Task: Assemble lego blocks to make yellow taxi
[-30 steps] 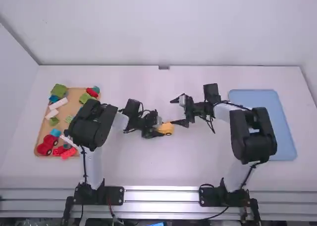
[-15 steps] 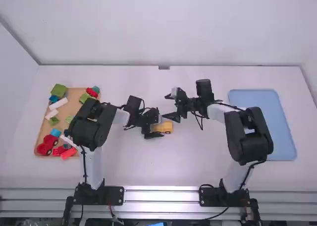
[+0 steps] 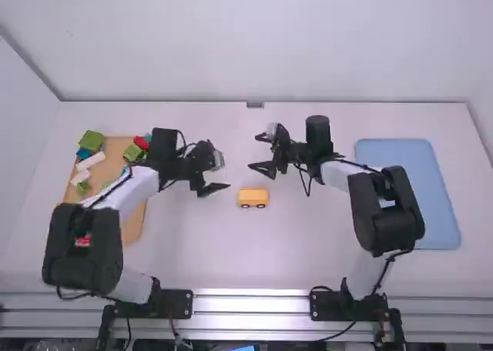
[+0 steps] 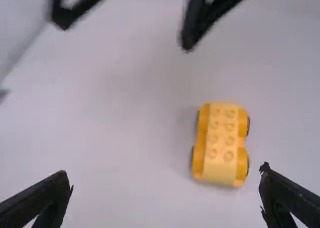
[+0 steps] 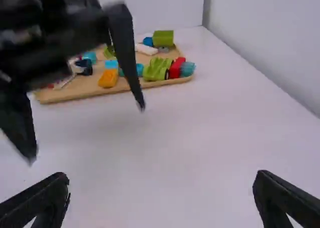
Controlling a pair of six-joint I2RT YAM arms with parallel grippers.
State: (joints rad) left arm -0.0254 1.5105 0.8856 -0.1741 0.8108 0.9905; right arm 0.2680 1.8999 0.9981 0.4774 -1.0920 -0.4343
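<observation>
Okay, got the left tool (image 3: 219,166) hanging wide open, with the yellow car (image 3: 253,196) just beside its fingertips, toward the arm bases. Seeing the same deal on the right tool (image 3: 253,152), also spread wide, facing the left one across a gap, with the car near its tips but apart from them. Can see the car resting wheels-down on the desk (image 3: 200,251), studs up. Got a wooden tray (image 3: 117,148) of loose blocks (image 3: 92,141) off left of the left tool, plus a blue tray (image 3: 417,155) well off right of the right one.
</observation>
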